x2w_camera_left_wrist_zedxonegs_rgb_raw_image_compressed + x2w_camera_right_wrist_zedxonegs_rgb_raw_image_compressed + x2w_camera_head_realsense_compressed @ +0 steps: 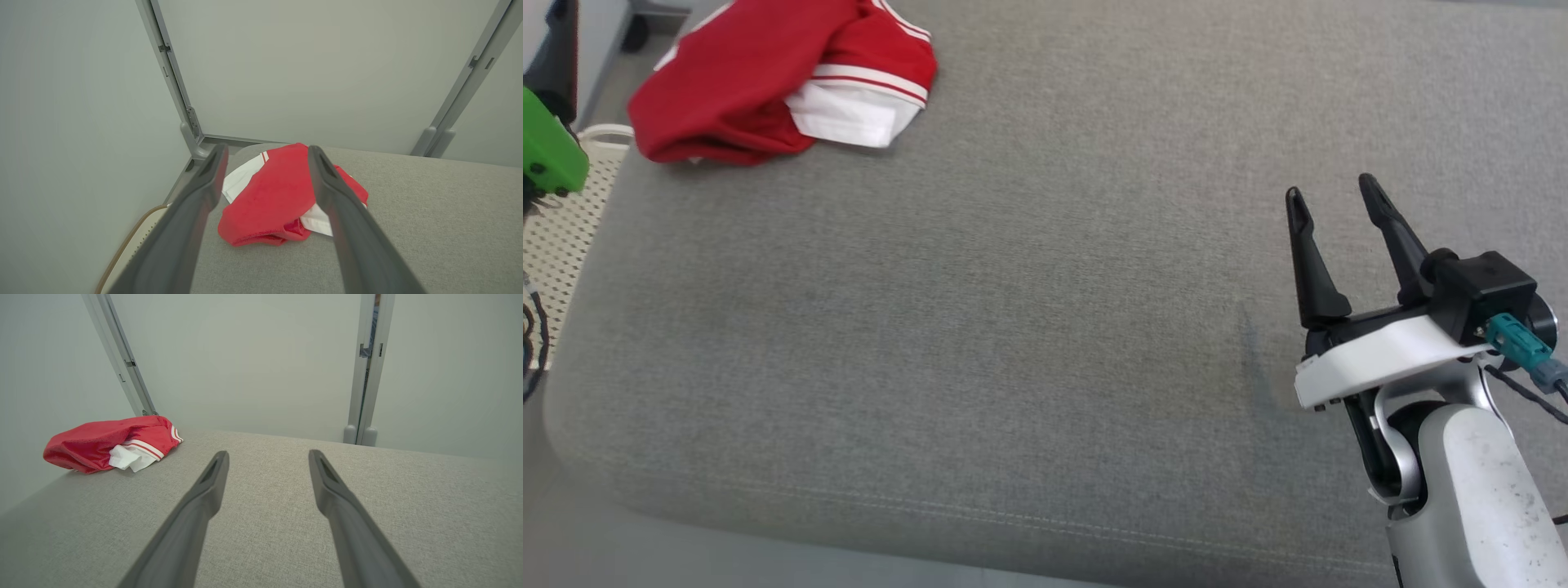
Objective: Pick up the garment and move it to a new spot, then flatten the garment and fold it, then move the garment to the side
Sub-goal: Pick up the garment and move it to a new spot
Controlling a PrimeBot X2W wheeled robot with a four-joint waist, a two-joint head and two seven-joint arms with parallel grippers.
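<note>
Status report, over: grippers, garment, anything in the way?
Left gripper: jaws open, pointed at garment, short of it. Right gripper: jaws open, empty. Garment crumpled, far left corner of cushion. Bare cushion in between.

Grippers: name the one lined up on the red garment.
The left gripper: in its wrist view the crumpled red garment lies straight ahead between its open jaws. The right gripper points over bare grey cushion, the garment off to its left.

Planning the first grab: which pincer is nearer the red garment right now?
Left. The left pincer points straight at the red garment, which lies close ahead of it. The right pincer hovers over the grey cushion, far off to the garment's right.
</note>
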